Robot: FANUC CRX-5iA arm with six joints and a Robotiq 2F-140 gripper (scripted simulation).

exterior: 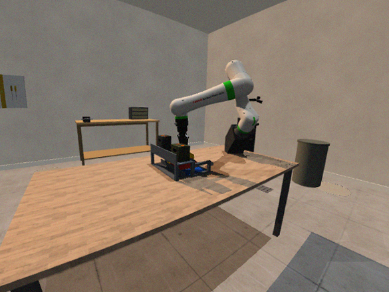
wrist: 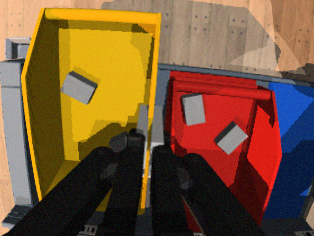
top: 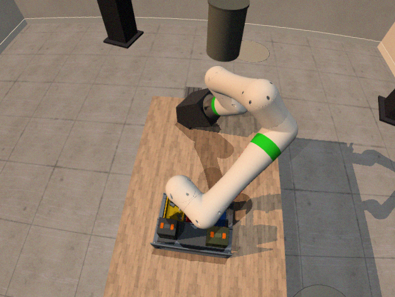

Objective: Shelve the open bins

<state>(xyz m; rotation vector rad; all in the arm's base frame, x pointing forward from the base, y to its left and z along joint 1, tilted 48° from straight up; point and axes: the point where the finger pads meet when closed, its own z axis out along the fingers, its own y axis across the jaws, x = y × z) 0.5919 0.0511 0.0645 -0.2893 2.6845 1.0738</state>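
In the wrist view a yellow bin lies at the left with one grey part in it. A red bin sits to its right in the grey shelf and holds two grey parts. My gripper is shut on the yellow bin's right side wall, between the two bins. The yellow bin's far end reaches past the shelf's edge over the wooden table. In the top view the arm hides part of the yellow bin and the shelf. In the exterior view my gripper points down into the shelf.
A blue shape lies to the right of the red bin. A dark box and an olive box stand on the shelf's top board. The robot's base is at the table's far end. A grey drum stands beside the table.
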